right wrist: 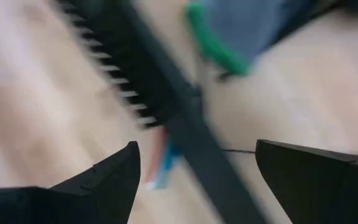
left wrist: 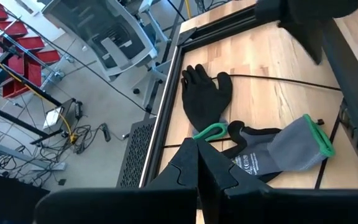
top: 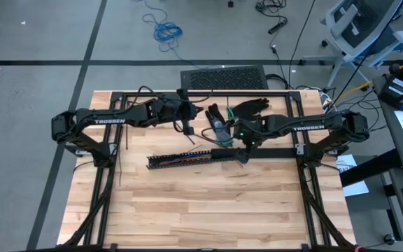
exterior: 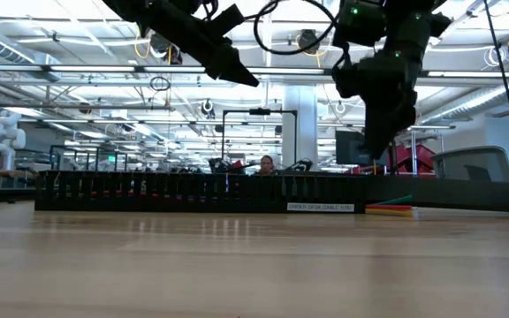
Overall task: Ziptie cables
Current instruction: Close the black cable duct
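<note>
The cables [top: 187,159] are thin coloured wires lying inside a long black slotted rail [top: 166,162] on the table. Their ends [exterior: 391,209] stick out of the rail's right end. My right gripper [right wrist: 194,146] hangs open above that end [top: 244,155], fingers pointing steeply down, touching nothing. My left gripper [left wrist: 197,146] is shut and held high over the table's far middle [top: 189,128], and I see nothing between its fingers. Thin dark zipties [top: 119,168] lie flat on the wood at the left.
Two gloves lie on the far part of the table, a black one [left wrist: 205,93] and a grey one with a green cuff [left wrist: 284,149]. A dark metal frame [top: 285,92] runs around the tabletop. Bare wood [top: 201,210] spreads in front of the rail.
</note>
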Robot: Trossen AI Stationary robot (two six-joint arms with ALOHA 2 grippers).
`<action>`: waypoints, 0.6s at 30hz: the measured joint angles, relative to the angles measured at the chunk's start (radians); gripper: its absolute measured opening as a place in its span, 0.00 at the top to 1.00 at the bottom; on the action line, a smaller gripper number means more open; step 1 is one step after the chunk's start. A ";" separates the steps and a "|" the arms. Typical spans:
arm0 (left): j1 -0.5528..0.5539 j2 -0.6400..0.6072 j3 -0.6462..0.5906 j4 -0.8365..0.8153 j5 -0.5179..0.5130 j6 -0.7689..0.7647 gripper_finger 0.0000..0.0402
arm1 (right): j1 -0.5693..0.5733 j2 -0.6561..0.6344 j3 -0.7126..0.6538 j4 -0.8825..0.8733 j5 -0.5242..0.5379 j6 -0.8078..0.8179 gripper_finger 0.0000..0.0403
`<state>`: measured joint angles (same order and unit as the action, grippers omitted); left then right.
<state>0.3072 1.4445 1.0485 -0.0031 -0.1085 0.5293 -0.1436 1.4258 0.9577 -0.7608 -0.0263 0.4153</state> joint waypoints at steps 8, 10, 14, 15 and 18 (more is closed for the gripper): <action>0.000 0.000 0.000 0.001 0.000 -0.001 1.00 | 0.010 0.036 0.000 -0.162 0.021 -0.083 0.18; 0.000 0.000 0.000 0.001 0.000 -0.001 1.00 | 0.018 0.061 0.000 -0.175 0.026 -0.086 0.15; 0.000 0.000 0.000 0.002 -0.008 -0.004 1.00 | 0.052 0.091 0.000 -0.147 0.034 -0.084 0.07; 0.000 0.000 0.000 0.000 -0.011 -0.004 1.00 | 0.065 0.091 0.000 -0.144 0.036 -0.071 0.05; 0.000 0.000 0.000 -0.004 -0.025 -0.004 1.00 | 0.124 0.082 0.000 -0.122 0.059 -0.071 0.02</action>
<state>0.3077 1.4445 1.0485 -0.0067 -0.1335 0.5255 -0.0195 1.5081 0.9573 -0.8831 0.0329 0.3439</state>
